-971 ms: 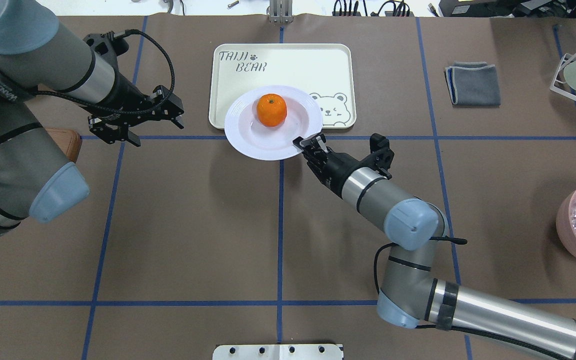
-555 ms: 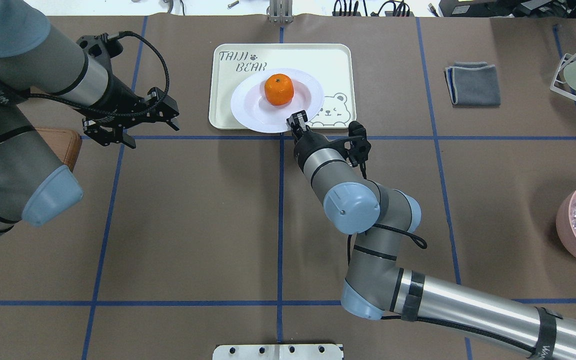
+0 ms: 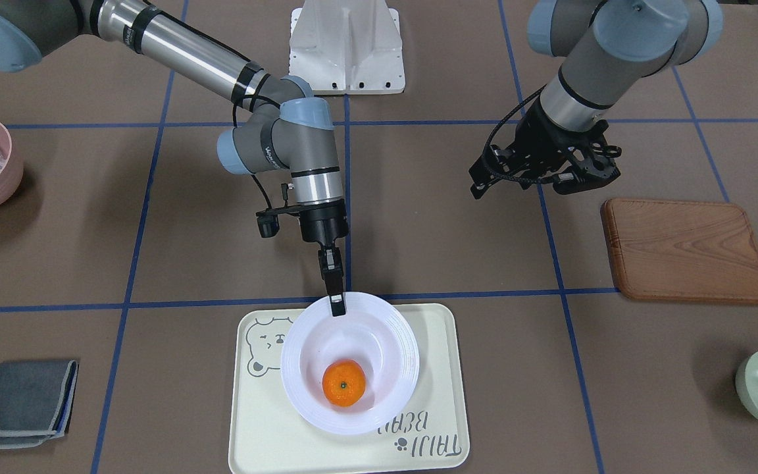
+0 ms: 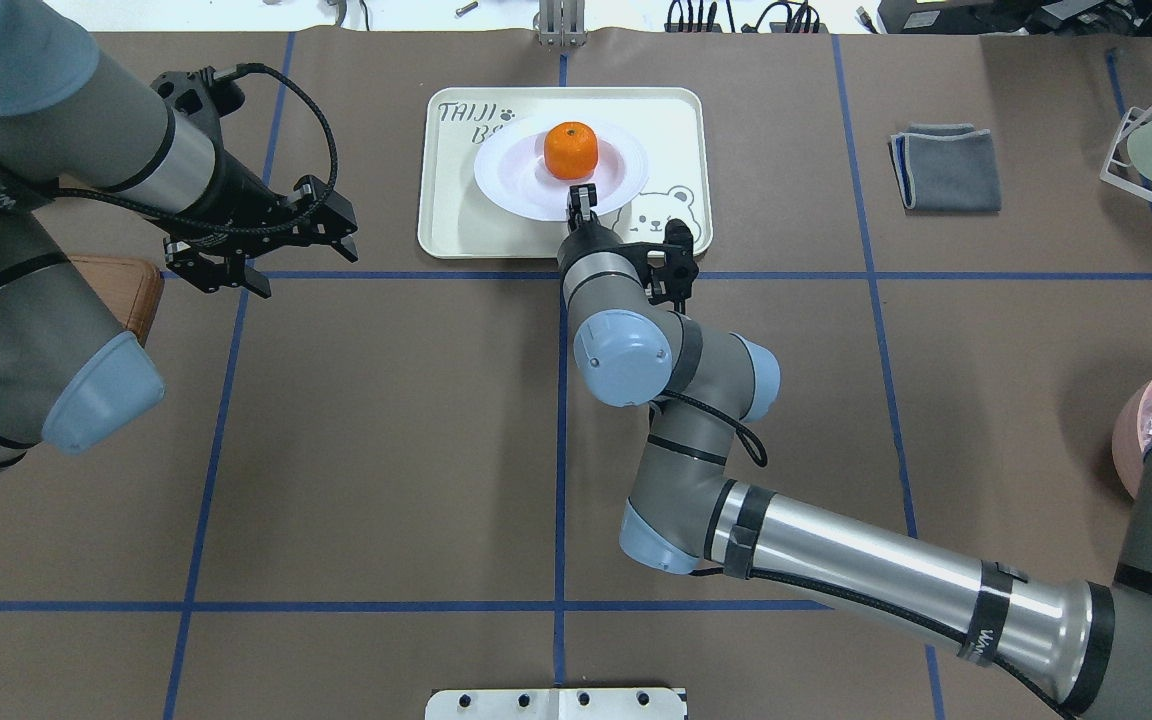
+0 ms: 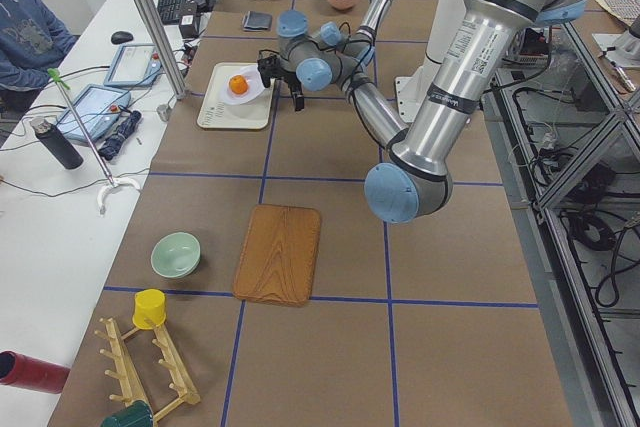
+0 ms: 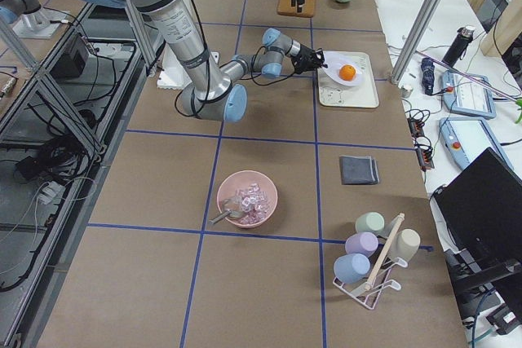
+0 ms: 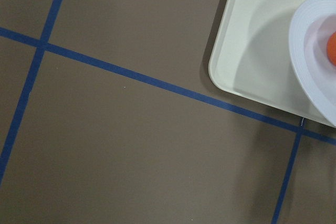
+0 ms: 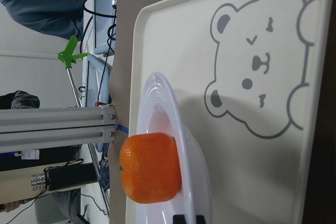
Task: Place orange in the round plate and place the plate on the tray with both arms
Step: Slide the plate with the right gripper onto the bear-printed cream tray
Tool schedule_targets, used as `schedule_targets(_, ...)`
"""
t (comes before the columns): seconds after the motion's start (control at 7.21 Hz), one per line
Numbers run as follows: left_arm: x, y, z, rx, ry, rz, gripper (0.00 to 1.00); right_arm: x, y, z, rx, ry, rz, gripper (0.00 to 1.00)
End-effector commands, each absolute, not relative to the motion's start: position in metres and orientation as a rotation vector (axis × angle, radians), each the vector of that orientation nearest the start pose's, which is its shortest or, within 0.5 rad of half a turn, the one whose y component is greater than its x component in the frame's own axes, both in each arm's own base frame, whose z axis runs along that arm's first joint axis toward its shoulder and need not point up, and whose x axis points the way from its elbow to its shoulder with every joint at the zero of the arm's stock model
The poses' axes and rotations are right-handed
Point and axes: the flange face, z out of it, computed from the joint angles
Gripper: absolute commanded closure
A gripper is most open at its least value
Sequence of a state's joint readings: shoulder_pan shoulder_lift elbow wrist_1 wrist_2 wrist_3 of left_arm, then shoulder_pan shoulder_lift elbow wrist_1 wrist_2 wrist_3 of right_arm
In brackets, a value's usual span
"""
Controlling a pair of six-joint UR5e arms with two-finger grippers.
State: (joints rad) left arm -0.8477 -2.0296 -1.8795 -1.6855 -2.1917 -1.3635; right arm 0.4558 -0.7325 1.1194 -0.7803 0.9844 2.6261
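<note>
Right end effector (image 4: 581,196): I see it pinching the robot-side rim of the round plate (image 4: 514,172), fingers pressed together on the edge.
Round plate: over the tray (image 4: 454,216), covering part of the lettering and tilted in the right wrist view; I cannot tell whether it rests on the tray.
Orange (image 4: 571,150): in the plate's well, just beyond the right fingertips, not touching them.
Left end effector (image 4: 296,258): spread and holding nothing, above the bench, well to the left of the tray.
</note>
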Motion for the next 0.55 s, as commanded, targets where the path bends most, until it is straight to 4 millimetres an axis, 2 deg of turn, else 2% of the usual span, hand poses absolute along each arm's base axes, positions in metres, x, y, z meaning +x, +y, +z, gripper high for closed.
schedule_targets(0.0, 0.3386, -0.4969, 0.2461, -0.072, 1.028, -0.310, 0.02, -0.6381, -0.5332, 0.2360, 0.179, -1.402, 1.651, 1.00)
schedule_targets(0.14, 0.3386, -0.4969, 0.2462, -0.072, 1.028, -0.310, 0.02, -0.6426, -0.5340, 0.2354, 0.179, -1.395, 1.649, 0.89)
schedule_targets(0.28, 0.3389, -0.4974, 0.2468, -0.072, 1.026, -0.311, 0.02, -0.6434, -0.5355, 0.2362, 0.179, -1.390, 1.649, 0.35)
schedule_targets(0.42, 0.3402, -0.4976, 0.2481, -0.073, 1.023, -0.312, 0.02, -0.6438, -0.5354, 0.2350, 0.176, -1.390, 1.647, 0.00)
